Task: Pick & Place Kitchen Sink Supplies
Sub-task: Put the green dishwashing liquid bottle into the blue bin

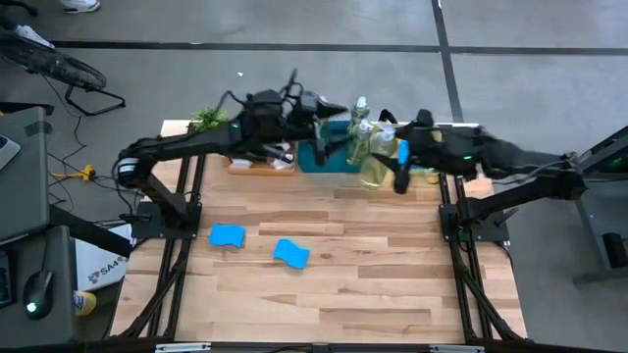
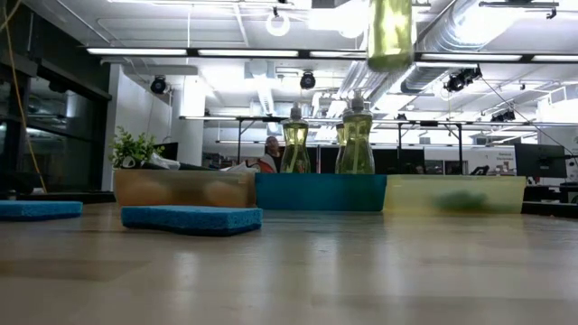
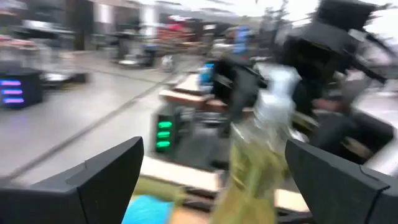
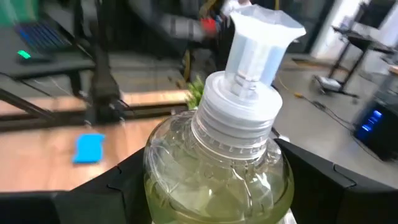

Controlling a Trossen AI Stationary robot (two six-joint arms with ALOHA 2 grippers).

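Observation:
My right gripper (image 1: 392,173) is shut on a clear bottle of yellow-green liquid (image 4: 217,168), which hangs high above the bins in the low view (image 2: 390,36). Three more such bottles (image 2: 295,140) (image 2: 355,135) stand upright in the teal bin (image 2: 321,192). My left gripper (image 3: 214,146) is open and empty above the far bins (image 1: 329,127), facing the held bottle (image 3: 258,149). Two blue sponges (image 1: 228,235) (image 1: 291,253) lie flat on the wooden table. My right gripper pinches the bottle's upper body just below its shoulder (image 4: 155,180) between its two fingers, one on each side. The fingers come from the table's right side. The bottle is lifted clear of the bins, about upright, its white pump cap (image 4: 258,43) up.
Three bins stand in a row along the far edge: an orange-brown one (image 2: 181,188), the teal one and a yellow-green one (image 2: 456,194). A small green plant (image 2: 135,146) stands at the far left. The near half of the table (image 1: 324,304) holds only the sponges.

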